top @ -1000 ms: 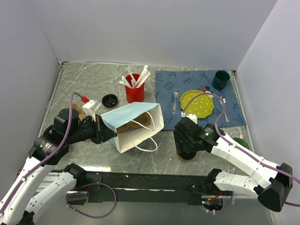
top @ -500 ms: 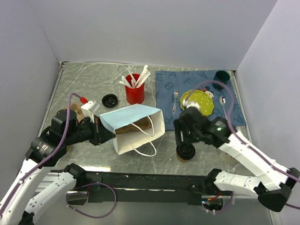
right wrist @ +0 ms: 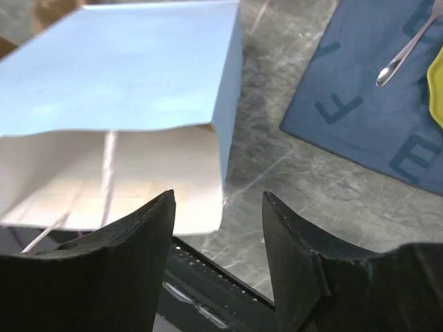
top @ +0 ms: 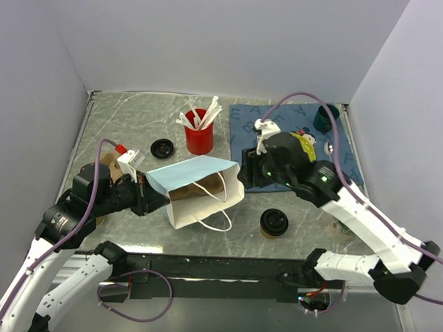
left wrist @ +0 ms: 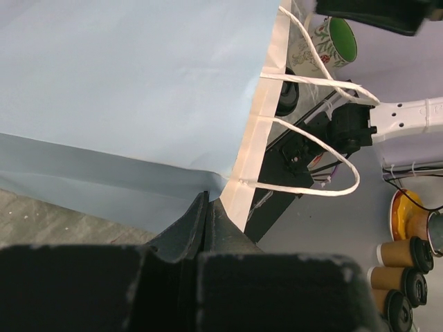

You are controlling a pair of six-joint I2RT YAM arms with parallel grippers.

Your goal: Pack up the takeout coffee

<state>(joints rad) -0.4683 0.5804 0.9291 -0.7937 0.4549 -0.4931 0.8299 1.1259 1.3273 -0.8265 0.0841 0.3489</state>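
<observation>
1 takeout coffee (top: pixel 273 223) standing upright, long axis vertical, near blue bag (top: pixel 193 171)

From above, we see the right arm (top: pixel 352 208) covering most of the yellow plate (top: pixel 308 146) and part of the blue placemat (top: pixel 241 130). A green object (top: pixel 341 229) under that arm is too hidden for us to name. The left arm (top: pixel 80 204) hides most of a brown cup (top: pixel 108 163). We cannot make out what lies deep inside the paper bag (top: pixel 184 173).

In the left wrist view the bag runs off the top and left edges, and the lidded cups (left wrist: pixel 394 277) are cut off at the lower right corner.

In the right wrist view the right gripper (right wrist: pixel 218 197) has blurred fingers (right wrist: pixel 118 277), and a spoon's bowl and handle (right wrist: pixel 401 57) show.
</observation>
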